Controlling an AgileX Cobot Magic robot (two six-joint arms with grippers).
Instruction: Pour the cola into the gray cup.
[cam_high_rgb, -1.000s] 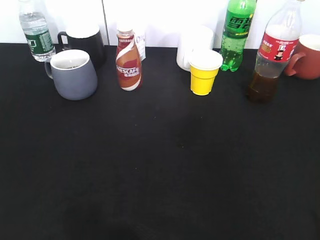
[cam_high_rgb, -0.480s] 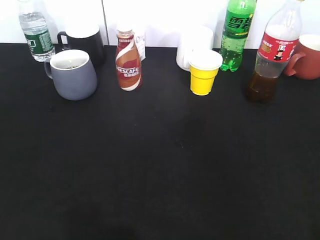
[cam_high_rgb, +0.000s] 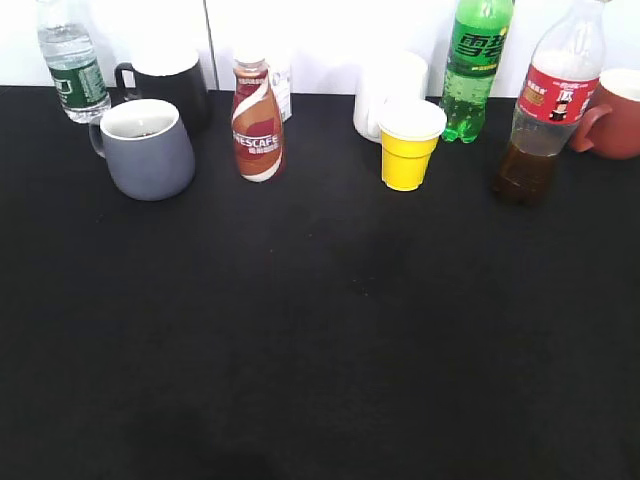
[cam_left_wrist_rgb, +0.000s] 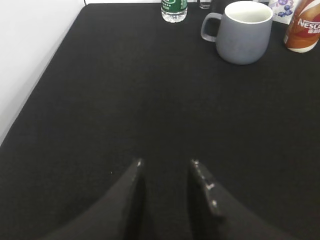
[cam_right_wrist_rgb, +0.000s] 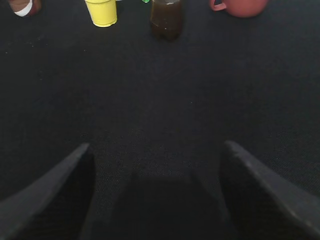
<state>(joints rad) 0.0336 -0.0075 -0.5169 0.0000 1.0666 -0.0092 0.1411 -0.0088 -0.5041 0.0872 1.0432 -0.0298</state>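
Cola (cam_high_rgb: 548, 110) stands untouched in its tall bottle, well beyond the right gripper (cam_right_wrist_rgb: 157, 155) and in line with the gap between its widely spread fingers (cam_right_wrist_rgb: 55, 185). Well ahead of the left gripper (cam_left_wrist_rgb: 166, 162), off to the right of its narrowly parted fingers (cam_left_wrist_rgb: 131, 185), sits the gray cup (cam_left_wrist_rgb: 243, 31). Neither gripper holds anything.

Exterior view looks down at a slant across the table (cam_high_rgb: 320, 330) toward the back row. Both wrist views face that row from low — left shares the gray cup (cam_left_wrist_rgb: 243, 32), right the cola (cam_right_wrist_rgb: 166, 19).
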